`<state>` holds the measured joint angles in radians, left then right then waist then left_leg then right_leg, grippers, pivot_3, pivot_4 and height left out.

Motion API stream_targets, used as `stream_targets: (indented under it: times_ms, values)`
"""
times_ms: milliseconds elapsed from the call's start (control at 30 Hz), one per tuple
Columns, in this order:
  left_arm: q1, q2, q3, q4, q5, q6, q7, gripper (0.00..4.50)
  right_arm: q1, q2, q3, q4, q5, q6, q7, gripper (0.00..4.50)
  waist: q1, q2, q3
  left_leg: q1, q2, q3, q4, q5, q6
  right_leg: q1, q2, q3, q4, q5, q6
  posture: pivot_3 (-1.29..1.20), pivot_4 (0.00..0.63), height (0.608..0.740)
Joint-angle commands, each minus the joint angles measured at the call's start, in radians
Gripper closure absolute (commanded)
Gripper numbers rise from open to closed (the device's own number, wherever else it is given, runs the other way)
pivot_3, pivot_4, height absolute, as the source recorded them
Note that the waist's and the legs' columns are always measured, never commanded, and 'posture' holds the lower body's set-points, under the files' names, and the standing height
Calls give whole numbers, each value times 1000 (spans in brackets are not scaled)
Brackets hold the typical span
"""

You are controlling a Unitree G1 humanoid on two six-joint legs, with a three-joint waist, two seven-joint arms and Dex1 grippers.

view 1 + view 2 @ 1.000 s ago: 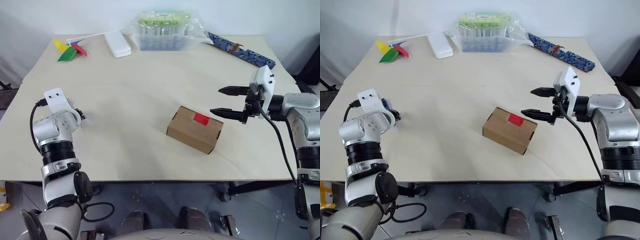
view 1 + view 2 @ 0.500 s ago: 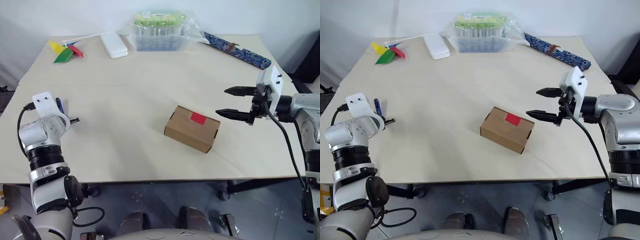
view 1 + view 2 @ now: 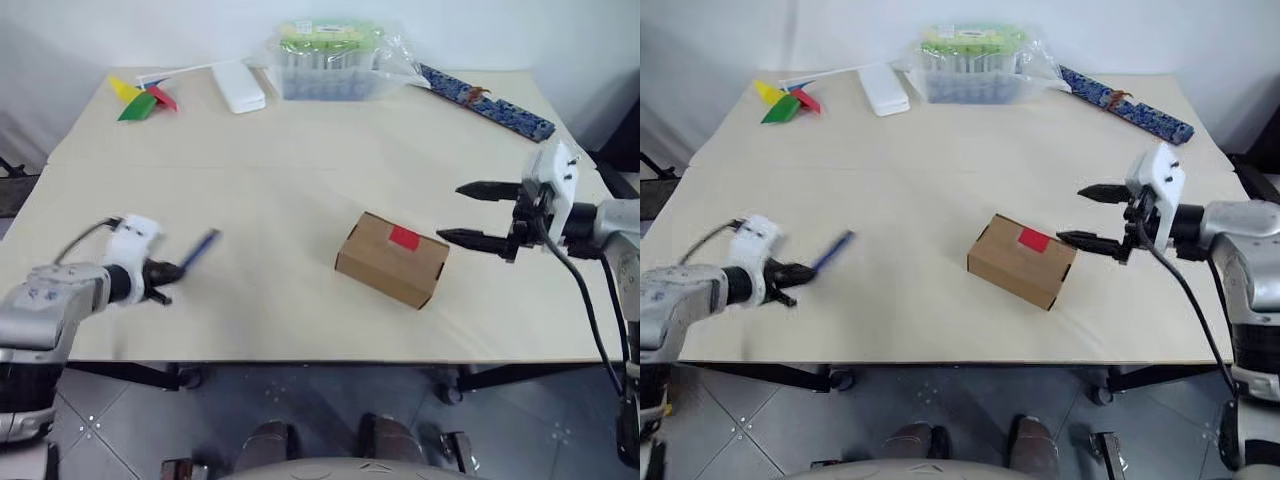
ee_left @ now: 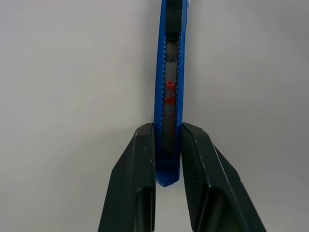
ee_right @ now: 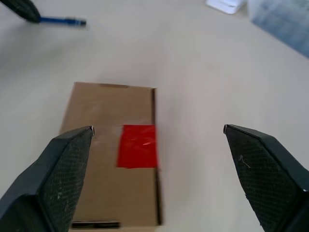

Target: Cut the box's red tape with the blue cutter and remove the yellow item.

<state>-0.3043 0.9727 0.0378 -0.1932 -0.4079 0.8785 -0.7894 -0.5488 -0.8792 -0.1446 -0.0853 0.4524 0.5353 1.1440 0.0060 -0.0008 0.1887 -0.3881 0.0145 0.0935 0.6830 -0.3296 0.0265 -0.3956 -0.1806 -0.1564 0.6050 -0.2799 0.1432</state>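
Observation:
The brown box (image 3: 385, 262) lies closed on the table, right of centre, with the red tape (image 3: 404, 237) across its lid seam. My left gripper (image 3: 160, 272) hovers near the table's front left, shut on the rear end of the blue cutter (image 3: 200, 248), which points to the back right. The left wrist view shows both black fingers (image 4: 140, 164) clamping the cutter (image 4: 169, 87). My right gripper (image 3: 450, 211) is open just right of the box, with box (image 5: 96, 169) and tape (image 5: 138, 146) between its spread tips. The yellow item is hidden.
At the table's far edge stand a clear plastic tub with a green lid (image 3: 330, 62), a white flat case (image 3: 238, 88) and a coloured pinwheel (image 3: 140, 100). A long blue patterned strip (image 3: 490, 102) lies at the far right. The front table edge (image 3: 300, 358) is close to my left gripper.
My left gripper closed on the blue cutter, lifted it and swung round, so the cutter now points to the back right. My right gripper drew back slightly, still open.

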Motion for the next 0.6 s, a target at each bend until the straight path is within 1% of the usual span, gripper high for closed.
stream_targets:
  times_ms: [33, 100, 200, 300, 400, 500, 533, 567, 600]
  values:
    - [6, 56, -48, -48, -4, -203, -229, 4073, 22, -10, -34, -151, 51, 39, -37, 0, 1, 0, 0, 0, -1, 1, 0, 0, 0, 0, 0, 0, -1, 0, -1, 0, 150, 740]
    - [0, 63, -80, -40, 10, -302, -319, 4073, 46, -17, -25, -217, 58, 58, -53, 0, -2, 0, 0, 0, -2, 2, 0, 0, 0, 0, 1, 0, -1, 0, -1, 0, 150, 740]
    - [-39, 56, -166, -6, 77, -440, -419, 4073, 97, -18, -10, -354, 76, 89, -90, 0, -2, 0, 0, 0, -2, 2, 0, 0, 0, 0, 2, 0, -1, -1, -1, 0, 150, 740]
    - [-70, 32, -212, 40, 127, -522, -457, 4073, 128, -17, -1, -436, 94, 118, -121, 0, -1, 0, 0, -1, -2, 5, 0, 0, 0, -1, 2, -1, 0, -1, -1, 0, 150, 740]
    - [-120, -10, -279, 108, 231, -635, -453, 4073, 165, -20, 20, -531, 104, 162, -173, 0, 1, 0, 0, -1, -2, 6, 0, 0, 0, -1, 2, -1, 0, 0, -1, 0, 150, 740]
    - [-189, -88, -327, 125, 301, -629, -402, 4073, 239, -33, 67, -628, 42, 166, -234, 559, 17, 0, 0, -1, -2, 7, 0, 0, 1, 0, 2, -1, 0, 0, -1, 0, 150, 740]
    - [-205, -108, -341, 125, 323, -620, -393, 4073, 258, -35, 83, -659, 30, 167, -249, 926, 21, 0, 0, -2, -3, 7, 0, 0, 1, 0, 2, -1, 0, 0, -1, 0, 150, 740]
    - [-214, -118, -352, 122, 340, -620, -394, 4073, 272, -31, 96, -683, 29, 174, -266, 1180, 22, 0, 0, -2, -3, 7, 1, 0, 1, 0, 2, -2, 0, 0, -1, 0, 150, 740]
    - [-217, -125, -356, 120, 350, -621, -398, 4073, 277, -25, 110, -701, 27, 179, -280, 1617, 21, 0, 0, -2, -3, 7, 1, 0, 1, 0, 2, -2, 0, 0, -1, 0, 150, 740]
